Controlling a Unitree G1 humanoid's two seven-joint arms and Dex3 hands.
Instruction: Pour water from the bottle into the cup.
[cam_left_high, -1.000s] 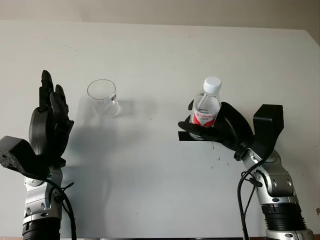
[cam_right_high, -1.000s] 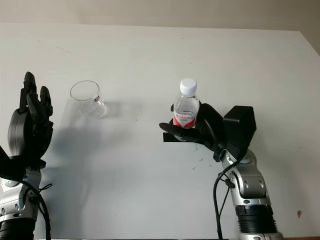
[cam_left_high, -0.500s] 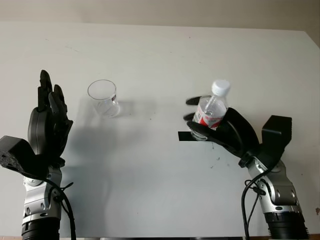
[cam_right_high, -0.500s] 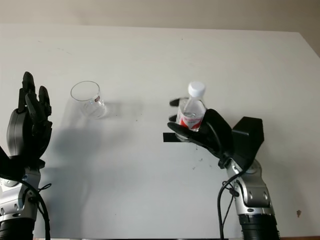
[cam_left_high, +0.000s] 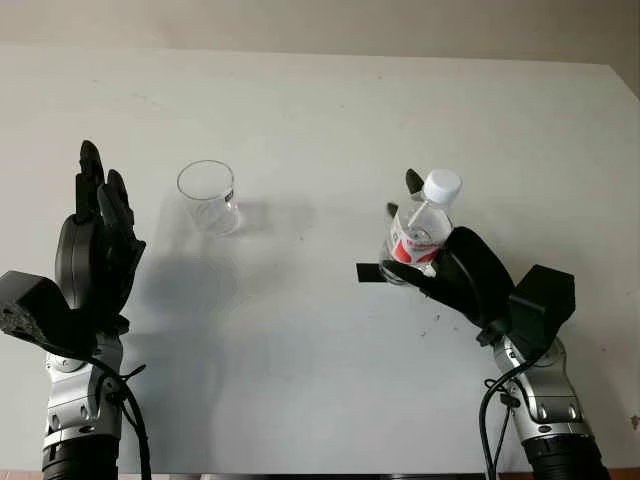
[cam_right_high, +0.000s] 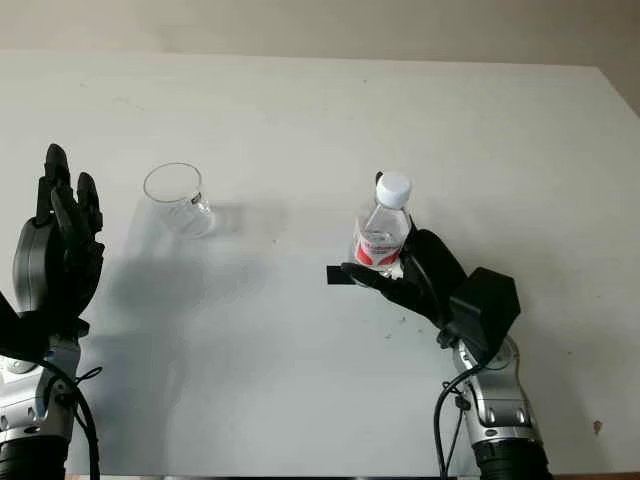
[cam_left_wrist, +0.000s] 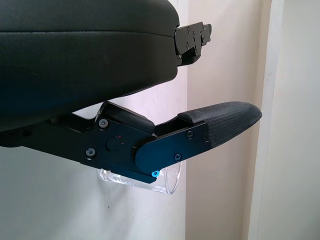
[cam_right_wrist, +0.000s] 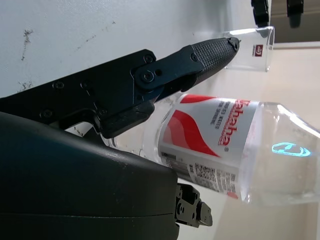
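A clear plastic water bottle (cam_left_high: 418, 232) with a white cap and red label stands right of centre, leaning a little to the right. My right hand (cam_left_high: 404, 230) is open around its lower half: the palm is on its right side, one finger rises behind it and another crosses in front of its base. In the right wrist view the bottle (cam_right_wrist: 225, 145) lies between a finger and the palm. The empty clear cup (cam_left_high: 207, 195) stands upright at the left. My left hand (cam_left_high: 98, 215) is open and raised at the far left, apart from the cup.
A short strip of black tape (cam_left_high: 368, 272) is stuck to the white table (cam_left_high: 300, 350) just left of the bottle's base. The table's far edge meets a beige wall.
The bottle went from upright to leaning right, and my right arm drew back toward me. Its fingers have opened and are farther from the bottle now. The left hand stayed put.
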